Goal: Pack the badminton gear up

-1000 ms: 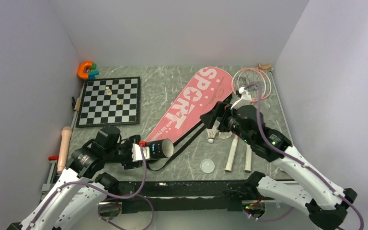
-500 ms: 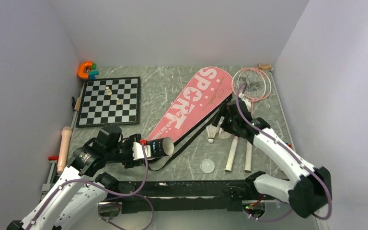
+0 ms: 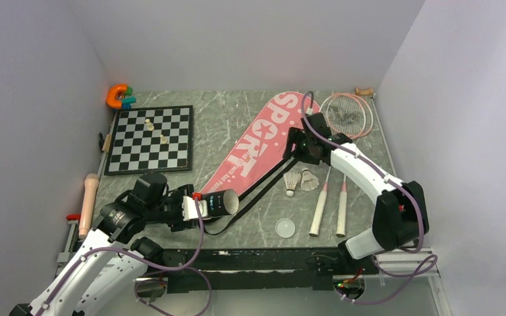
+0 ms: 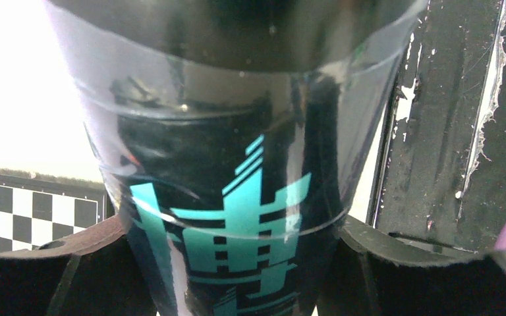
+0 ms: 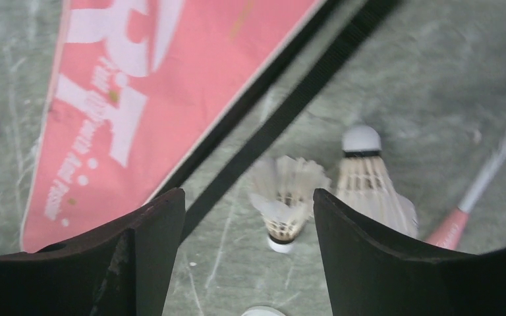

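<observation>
My left gripper (image 3: 201, 207) is shut on the long black tube (image 3: 219, 203), which is held level with its open end toward the pink "SPORT" bag (image 3: 263, 141). In the left wrist view the tube (image 4: 237, 164) fills the space between the fingers. My right gripper (image 3: 295, 146) is open and empty, hovering over the bag's black straps. Two white shuttlecocks (image 3: 292, 182) (image 3: 309, 179) lie just in front of it. In the right wrist view one shuttlecock (image 5: 284, 201) shows between the fingers, the other (image 5: 369, 178) to its right. Two pink rackets (image 3: 346, 115) lie at the right. No third shuttlecock shows.
A chessboard (image 3: 149, 138) with two pieces lies at the back left, an orange U-shaped toy (image 3: 115, 96) behind it. A clear round lid (image 3: 284, 228) lies near the front edge. A wooden pin (image 3: 89, 201) lies at the left edge. Walls close in on three sides.
My right arm has reached down and its gripper has dropped closer to the shuttlecocks, leaving both shuttlecocks in view. The left arm and tube have not moved.
</observation>
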Action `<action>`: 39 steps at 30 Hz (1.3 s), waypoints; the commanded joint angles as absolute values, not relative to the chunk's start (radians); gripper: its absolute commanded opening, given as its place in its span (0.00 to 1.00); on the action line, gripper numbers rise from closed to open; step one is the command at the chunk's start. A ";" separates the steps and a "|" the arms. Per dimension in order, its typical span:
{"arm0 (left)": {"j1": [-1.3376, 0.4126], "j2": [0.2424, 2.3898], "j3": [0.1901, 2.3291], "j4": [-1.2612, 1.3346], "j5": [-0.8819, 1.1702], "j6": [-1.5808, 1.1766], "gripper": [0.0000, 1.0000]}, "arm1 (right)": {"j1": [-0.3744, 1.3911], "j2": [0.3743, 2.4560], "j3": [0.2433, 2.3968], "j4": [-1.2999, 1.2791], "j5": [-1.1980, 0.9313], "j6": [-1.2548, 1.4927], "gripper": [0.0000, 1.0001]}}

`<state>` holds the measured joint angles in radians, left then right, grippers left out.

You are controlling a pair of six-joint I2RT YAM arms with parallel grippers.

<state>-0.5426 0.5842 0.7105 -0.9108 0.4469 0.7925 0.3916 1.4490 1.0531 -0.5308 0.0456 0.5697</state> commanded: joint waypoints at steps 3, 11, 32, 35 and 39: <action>-0.542 0.573 0.714 -0.888 0.455 0.812 0.00 | 0.390 1.594 1.184 -0.547 -0.093 0.395 0.69; -0.543 0.572 0.715 -0.904 0.449 0.823 0.00 | 0.395 1.640 1.163 -0.551 -0.086 0.371 0.67; -0.541 0.572 0.721 -0.913 0.462 0.839 0.00 | 0.439 1.575 1.033 -0.537 -0.162 0.376 0.42; -0.541 0.572 0.724 -0.914 0.468 0.840 0.00 | 0.447 1.562 1.020 -0.547 -0.154 0.379 0.38; -0.540 0.572 0.727 -0.914 0.469 0.840 0.00 | 0.454 1.530 1.003 -0.556 -0.156 0.388 0.31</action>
<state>-0.5426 0.5842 0.7067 -0.9295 0.4473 0.8207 0.4438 1.5936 1.0164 -0.5453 -0.1432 0.3717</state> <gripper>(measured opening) 0.701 0.352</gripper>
